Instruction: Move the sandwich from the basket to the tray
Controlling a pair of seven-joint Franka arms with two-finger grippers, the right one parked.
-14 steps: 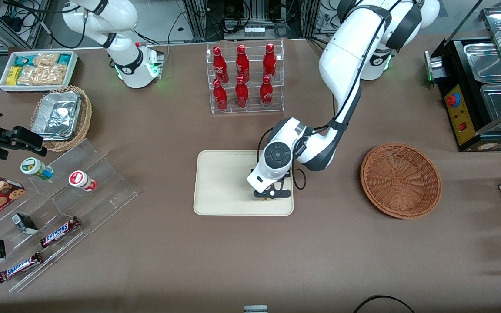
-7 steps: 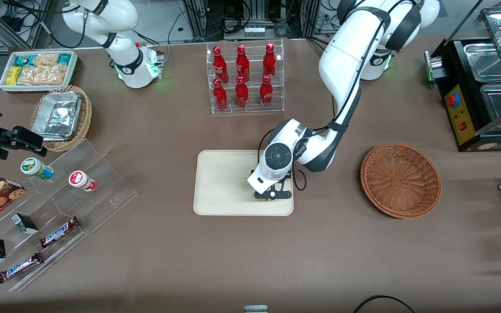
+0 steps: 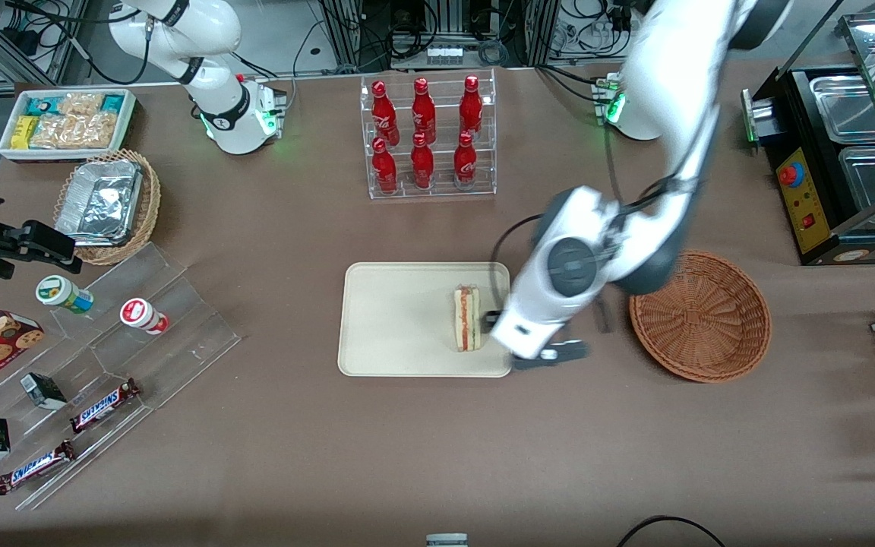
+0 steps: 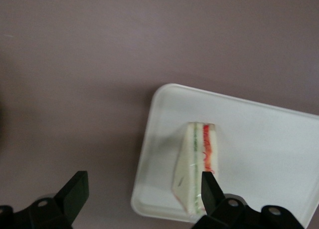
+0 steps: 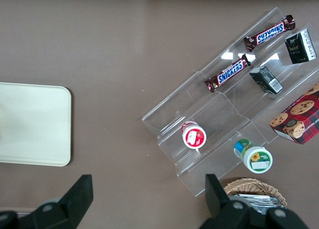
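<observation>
The sandwich (image 3: 466, 317), a pale bread wedge with a red and green filling stripe, lies on the cream tray (image 3: 392, 319) at the end nearest the basket. The reddish-brown wicker basket (image 3: 699, 315) stands beside the tray toward the working arm's end and holds nothing. My gripper (image 3: 553, 354) hangs raised above the table between tray and basket, just off the tray's edge. The left wrist view shows the sandwich (image 4: 197, 164) on the tray (image 4: 164, 134) below my gripper (image 4: 142, 194), which is open with nothing between its fingers. The tray's end (image 5: 30, 124) also shows in the right wrist view.
A clear rack of red bottles (image 3: 426, 137) stands farther from the front camera than the tray. Toward the parked arm's end are a stepped acrylic shelf (image 3: 141, 327) with snacks, a tan wicker basket with a foil container (image 3: 107, 203) and a white tub (image 3: 65, 121). A black food warmer (image 3: 840, 159) stands at the working arm's end.
My gripper has let go of the sandwich, risen and swung off the tray toward the basket. The sandwich, hidden under the gripper before, now lies in plain view on the tray.
</observation>
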